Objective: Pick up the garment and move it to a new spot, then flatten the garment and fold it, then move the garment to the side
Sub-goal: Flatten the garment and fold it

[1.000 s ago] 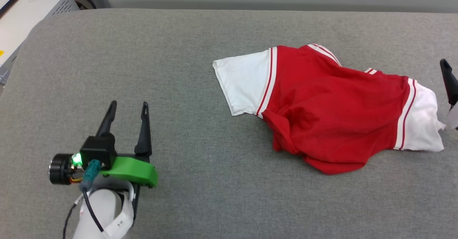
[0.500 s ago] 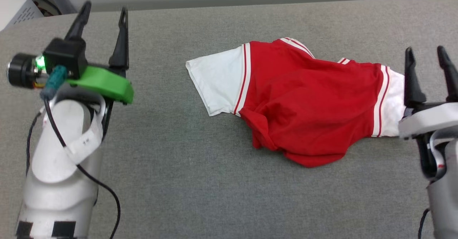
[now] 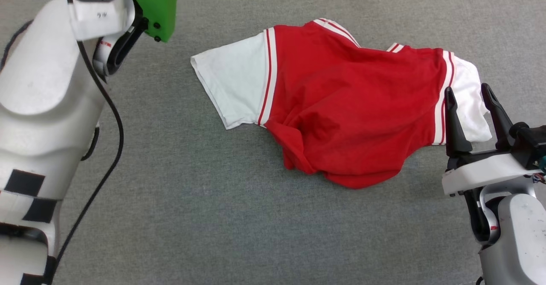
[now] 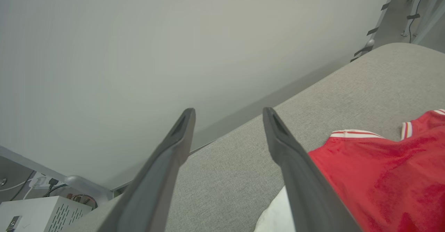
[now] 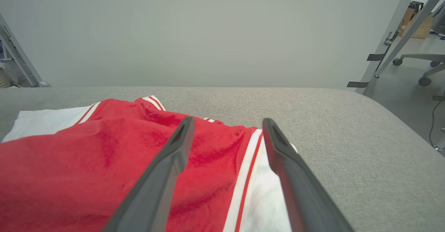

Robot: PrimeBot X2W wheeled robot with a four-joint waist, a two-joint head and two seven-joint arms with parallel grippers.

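Garment [image 3: 341, 106] lengthwise left to right, neck apparently far side.

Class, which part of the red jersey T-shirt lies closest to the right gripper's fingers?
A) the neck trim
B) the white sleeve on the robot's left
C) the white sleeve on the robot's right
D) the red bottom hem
C: the right gripper, open, has its fingertips at the white sleeve at the right end of the T-shirt.

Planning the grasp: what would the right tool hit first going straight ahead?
Hard to say: the shirt's white sleeve lies beneath the right tool's open tips, but height is unclear, so it might skim over.
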